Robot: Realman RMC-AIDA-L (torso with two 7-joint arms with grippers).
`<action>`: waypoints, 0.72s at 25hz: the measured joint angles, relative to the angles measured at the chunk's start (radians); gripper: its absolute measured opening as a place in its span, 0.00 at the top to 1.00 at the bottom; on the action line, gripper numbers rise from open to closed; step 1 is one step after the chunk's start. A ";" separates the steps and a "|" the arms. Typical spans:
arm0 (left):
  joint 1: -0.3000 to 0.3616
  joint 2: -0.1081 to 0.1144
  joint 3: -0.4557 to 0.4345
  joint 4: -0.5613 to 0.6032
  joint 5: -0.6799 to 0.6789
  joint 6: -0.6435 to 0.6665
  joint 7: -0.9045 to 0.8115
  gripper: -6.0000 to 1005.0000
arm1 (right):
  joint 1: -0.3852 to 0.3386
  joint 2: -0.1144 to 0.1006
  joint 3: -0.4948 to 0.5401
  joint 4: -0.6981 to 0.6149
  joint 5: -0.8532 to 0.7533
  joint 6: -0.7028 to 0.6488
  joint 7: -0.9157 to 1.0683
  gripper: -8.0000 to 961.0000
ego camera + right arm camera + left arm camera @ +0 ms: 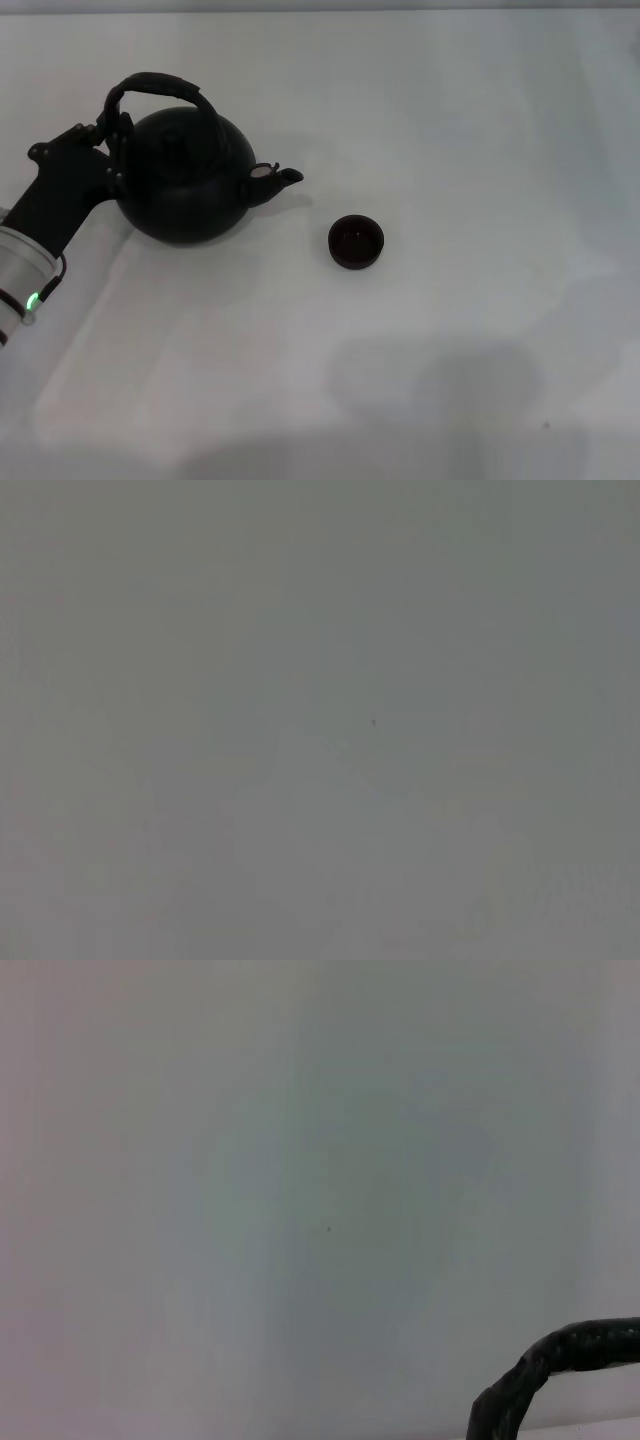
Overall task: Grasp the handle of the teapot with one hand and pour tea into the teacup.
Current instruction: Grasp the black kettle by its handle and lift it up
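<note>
At upper left of the head view, the left gripper (112, 128) is clamped on the black wrapped arched handle (155, 85) of the round matte-black teapot (185, 180). The spout faces the small dark teacup (356, 242), well apart at centre. Risk, as judged: an off-centre grip lets the pot swing, spilling short of the cup. Right gripper not visible.

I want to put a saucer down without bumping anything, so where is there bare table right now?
Bare table lies on the robot's right of the teacup, along the near edge in front of both vessels, and behind them at the far side. It is crowded at the robot's left, where the left hand sits at the teapot by its handle, spout toward the cup.
</note>
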 joint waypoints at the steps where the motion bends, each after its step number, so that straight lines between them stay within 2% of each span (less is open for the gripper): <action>1: 0.001 0.000 -0.001 0.000 0.000 0.001 0.000 0.88 | 0.000 0.000 0.000 0.000 0.000 0.000 0.000 0.11; 10: 0.000 0.005 -0.006 0.011 -0.005 0.041 0.000 0.88 | -0.004 0.000 0.000 0.003 0.000 0.001 0.000 0.11; 18: -0.006 0.012 -0.008 -0.001 -0.005 0.136 0.010 0.88 | -0.003 -0.001 0.000 0.011 0.001 0.001 0.000 0.11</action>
